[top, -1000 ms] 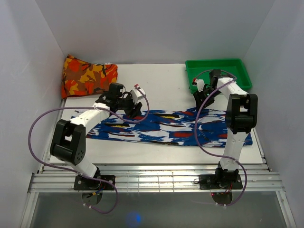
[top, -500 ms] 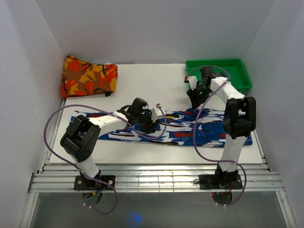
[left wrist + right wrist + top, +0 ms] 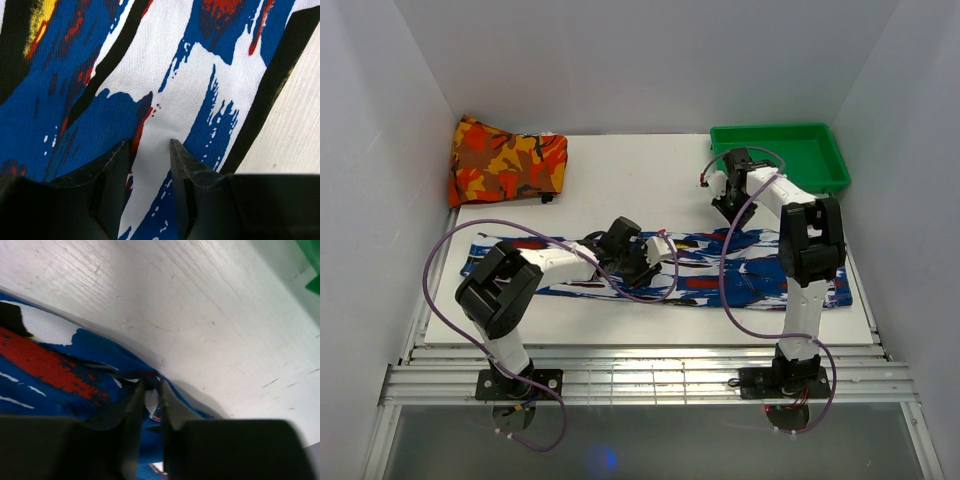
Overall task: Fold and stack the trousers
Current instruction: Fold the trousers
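The trousers (image 3: pixel 700 285) lie flat before the green tray (image 3: pixel 775 130): limp, light cloth (pinch an edge, I'd say). The right gripper (image 3: pixel 151 390) nips their tray-side edge; the left gripper (image 3: pixel 150 145), slightly parted, grips nothing.

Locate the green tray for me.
Top view: the green tray sits at the far right corner of the table, just beyond the right gripper, which pinches the far edge of the trousers.
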Action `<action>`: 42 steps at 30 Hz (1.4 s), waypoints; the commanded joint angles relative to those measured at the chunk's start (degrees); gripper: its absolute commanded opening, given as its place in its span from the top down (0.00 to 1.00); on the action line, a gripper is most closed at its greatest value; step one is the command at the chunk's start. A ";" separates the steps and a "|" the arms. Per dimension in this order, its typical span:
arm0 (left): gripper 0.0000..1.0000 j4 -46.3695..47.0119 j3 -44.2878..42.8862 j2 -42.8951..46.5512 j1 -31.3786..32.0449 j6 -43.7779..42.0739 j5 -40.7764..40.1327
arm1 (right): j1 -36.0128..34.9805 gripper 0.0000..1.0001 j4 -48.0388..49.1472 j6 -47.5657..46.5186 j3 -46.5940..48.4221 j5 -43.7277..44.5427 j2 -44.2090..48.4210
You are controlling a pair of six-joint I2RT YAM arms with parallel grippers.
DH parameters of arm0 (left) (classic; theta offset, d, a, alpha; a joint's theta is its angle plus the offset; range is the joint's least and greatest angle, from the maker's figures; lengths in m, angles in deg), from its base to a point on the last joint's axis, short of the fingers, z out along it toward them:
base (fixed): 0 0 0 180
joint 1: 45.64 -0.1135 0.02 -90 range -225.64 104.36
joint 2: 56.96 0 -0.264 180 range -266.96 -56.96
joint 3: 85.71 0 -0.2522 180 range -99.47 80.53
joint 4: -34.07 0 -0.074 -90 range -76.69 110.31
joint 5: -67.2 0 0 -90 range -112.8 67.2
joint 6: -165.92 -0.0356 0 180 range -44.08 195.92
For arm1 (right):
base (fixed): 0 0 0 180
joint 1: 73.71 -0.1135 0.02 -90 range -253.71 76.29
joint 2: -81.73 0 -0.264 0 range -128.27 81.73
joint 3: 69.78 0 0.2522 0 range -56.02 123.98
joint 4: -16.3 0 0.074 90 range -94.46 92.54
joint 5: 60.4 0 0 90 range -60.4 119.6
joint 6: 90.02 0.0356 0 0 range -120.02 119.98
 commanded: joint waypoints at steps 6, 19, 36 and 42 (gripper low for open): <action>0.82 -3.56 4.82 -1.70 1.20 2.46 -2.02 | -0.04 0.92 -0.07 -1.63 4.15 4.51 -0.46; 1.00 -9.18 11.51 -1.79 1.64 -4.57 -0.17 | 2.07 0.92 0.27 -0.04 9.35 5.48 -3.88; 0.43 -12.08 3.44 9.80 -1.77 9.48 -1.23 | 3.56 0.06 -2.45 4.80 15.51 -3.39 0.92; 0.36 -19.72 -4.84 16.05 -20.22 16.00 1.59 | 7.52 0.07 -7.63 -0.03 9.01 -12.09 10.69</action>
